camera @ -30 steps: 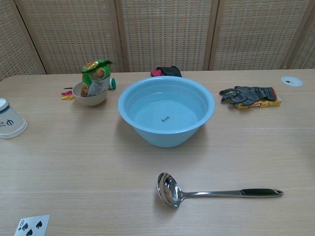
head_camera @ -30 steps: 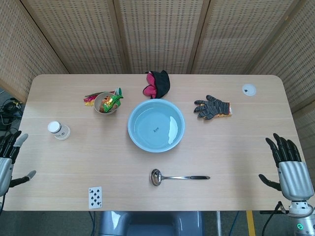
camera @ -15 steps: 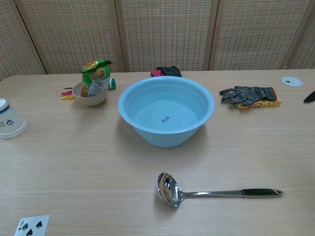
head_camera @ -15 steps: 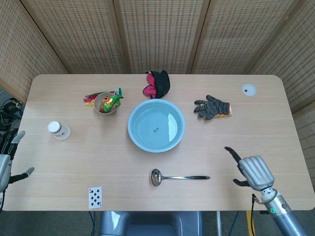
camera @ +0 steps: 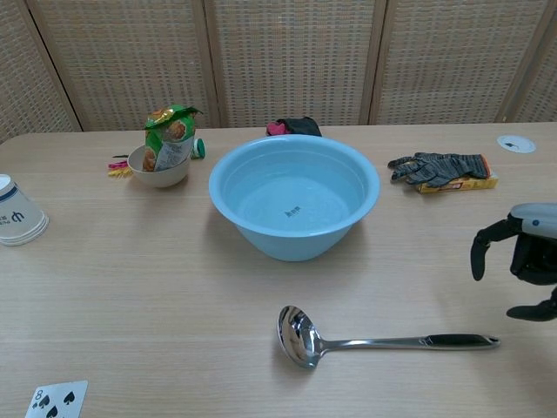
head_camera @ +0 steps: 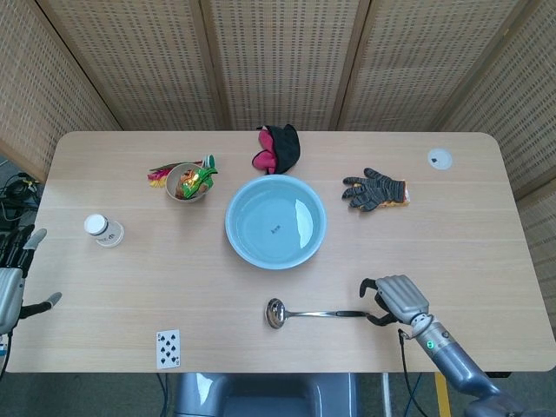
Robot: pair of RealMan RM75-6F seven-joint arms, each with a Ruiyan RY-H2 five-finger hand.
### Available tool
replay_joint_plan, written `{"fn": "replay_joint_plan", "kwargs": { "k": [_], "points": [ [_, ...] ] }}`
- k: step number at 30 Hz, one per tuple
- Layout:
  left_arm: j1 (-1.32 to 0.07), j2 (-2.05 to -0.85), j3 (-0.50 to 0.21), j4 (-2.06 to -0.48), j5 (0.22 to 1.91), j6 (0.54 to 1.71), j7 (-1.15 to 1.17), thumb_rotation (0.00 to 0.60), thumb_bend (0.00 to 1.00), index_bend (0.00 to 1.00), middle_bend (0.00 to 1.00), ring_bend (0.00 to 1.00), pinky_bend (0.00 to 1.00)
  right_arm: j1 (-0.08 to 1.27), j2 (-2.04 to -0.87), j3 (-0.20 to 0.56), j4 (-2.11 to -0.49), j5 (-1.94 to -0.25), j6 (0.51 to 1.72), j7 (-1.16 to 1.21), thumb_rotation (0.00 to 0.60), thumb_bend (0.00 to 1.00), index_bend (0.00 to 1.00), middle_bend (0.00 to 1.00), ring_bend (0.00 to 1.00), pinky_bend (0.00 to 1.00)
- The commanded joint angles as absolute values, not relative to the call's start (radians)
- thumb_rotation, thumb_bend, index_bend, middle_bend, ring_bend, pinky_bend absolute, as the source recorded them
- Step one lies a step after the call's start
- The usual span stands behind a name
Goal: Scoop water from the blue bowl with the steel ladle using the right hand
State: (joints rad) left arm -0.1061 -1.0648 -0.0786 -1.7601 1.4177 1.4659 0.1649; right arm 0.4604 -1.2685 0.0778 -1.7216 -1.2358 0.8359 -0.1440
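The blue bowl [head_camera: 275,221] [camera: 294,195] holds water and sits mid-table. Nearer the front edge, the steel ladle [head_camera: 313,313] [camera: 374,340] lies flat, its cup to the left and its black-tipped handle pointing right. My right hand [head_camera: 395,298] [camera: 526,259] hovers open just past the handle's end, fingers curved downward, nothing in it. At the far left table edge my left hand [head_camera: 13,278] is open and empty; the chest view does not show it.
A small bowl with snack packets [head_camera: 188,182] and a white paper cup [head_camera: 102,230] stand at left. A dark glove on a yellow pack [head_camera: 377,189], a red-black cloth [head_camera: 278,148] behind the bowl, a playing card [head_camera: 168,347] at front left.
My right hand has swung in from the right table edge toward the ladle's handle end and lowered, fingers now curled downward. The ladle and bowl have not moved.
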Motion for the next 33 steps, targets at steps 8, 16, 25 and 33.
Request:
{"fn": "replay_joint_plan", "kwargs": {
  "k": [8,16,25,33],
  "points": [
    [-0.112,-1.067,-0.077,-1.755,1.414,1.455,0.161,0.600,0.00,0.00,0.00,0.00,0.00,0.499,-1.415,0.058,-1.689,-1.066,0.879,-0.361,0.600,0.46,0.48,1.00,0.96,1.00],
    [-0.114,-1.066,-0.075,-1.751,1.413,1.450,0.159,0.600,0.00,0.00,0.00,0.00,0.00,0.513,-1.494,0.041,-1.661,-1.002,0.914,-0.448,0.600,0.46,0.48,1.00,0.96,1.00],
    [-0.115,-1.066,-0.075,-1.750,1.413,1.452,0.160,0.600,0.00,0.00,0.00,0.00,0.00,0.524,-1.543,0.022,-1.628,-0.963,0.935,-0.502,0.600,0.47,0.48,1.00,0.96,1.00],
    [-0.116,-1.065,-0.074,-1.750,1.412,1.450,0.160,0.600,0.00,0.00,0.00,0.00,0.00,0.532,-1.576,0.026,-1.596,-0.940,0.947,-0.512,0.600,0.47,0.47,1.00,0.96,1.00]
  ]
}}
